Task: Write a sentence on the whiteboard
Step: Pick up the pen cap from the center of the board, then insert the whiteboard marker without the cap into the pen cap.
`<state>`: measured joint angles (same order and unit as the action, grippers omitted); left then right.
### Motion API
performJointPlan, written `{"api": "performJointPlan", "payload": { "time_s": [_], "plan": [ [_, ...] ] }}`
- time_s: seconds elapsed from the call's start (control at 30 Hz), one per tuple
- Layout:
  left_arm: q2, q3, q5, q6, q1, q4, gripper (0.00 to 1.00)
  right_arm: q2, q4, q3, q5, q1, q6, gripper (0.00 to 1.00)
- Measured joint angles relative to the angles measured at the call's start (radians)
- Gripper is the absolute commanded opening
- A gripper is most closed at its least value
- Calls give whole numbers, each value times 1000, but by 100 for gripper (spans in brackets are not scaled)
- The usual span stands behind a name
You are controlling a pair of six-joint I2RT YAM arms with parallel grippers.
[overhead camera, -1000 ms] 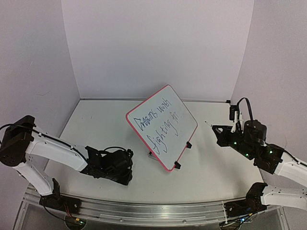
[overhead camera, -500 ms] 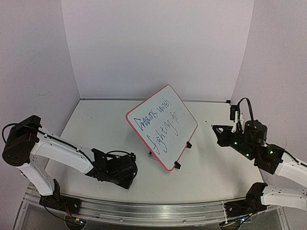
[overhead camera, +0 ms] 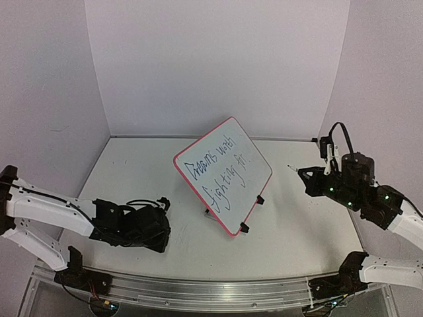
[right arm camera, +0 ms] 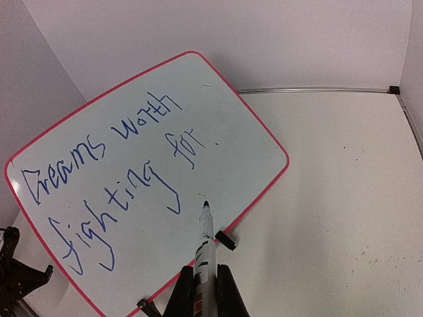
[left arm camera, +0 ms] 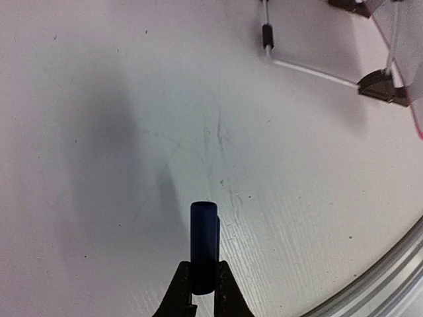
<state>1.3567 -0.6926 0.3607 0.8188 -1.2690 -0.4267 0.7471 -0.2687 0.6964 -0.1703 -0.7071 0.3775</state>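
The right gripper, closed on a marker, held its tip clear of the whiteboard ahead, which read "Dreams worth fighting for", while the left gripper pinched the blue cap, so the writing seemed done and recapping probably came next.

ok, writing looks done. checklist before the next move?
1. Sentence complete: ok. The whiteboard reads "Dreams worth fighting for." with a full stop.
2. Marker grip: ok. The right fingers are shut on the marker, tip bare.
3. Tip off the board: ok. The top view shows those fingers well to the board's right.
4. Cap grip: ok. The left fingers are shut on the blue cap, over the table.
5. Cap's open end facing the marker: cannot tell.
6. Board steady: ok, propped tilted on its black feet.
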Motion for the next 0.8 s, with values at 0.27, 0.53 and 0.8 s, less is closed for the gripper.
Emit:
{"api": "performJointPlan", "payload": {
  "time_s": [0.27,0.53,0.8],
  "plan": [
    [-300,-27,-5,-145,40,-49,0,180,-138,203,100,1,-42,0],
    [-381,-137,-229,-371,79,-82,0,359,-204,369,473,13,-91,0],
    [-259,-249,-520,-507,79,-48,0,517,-200,431,850,-78,-89,0]
  ]
}}
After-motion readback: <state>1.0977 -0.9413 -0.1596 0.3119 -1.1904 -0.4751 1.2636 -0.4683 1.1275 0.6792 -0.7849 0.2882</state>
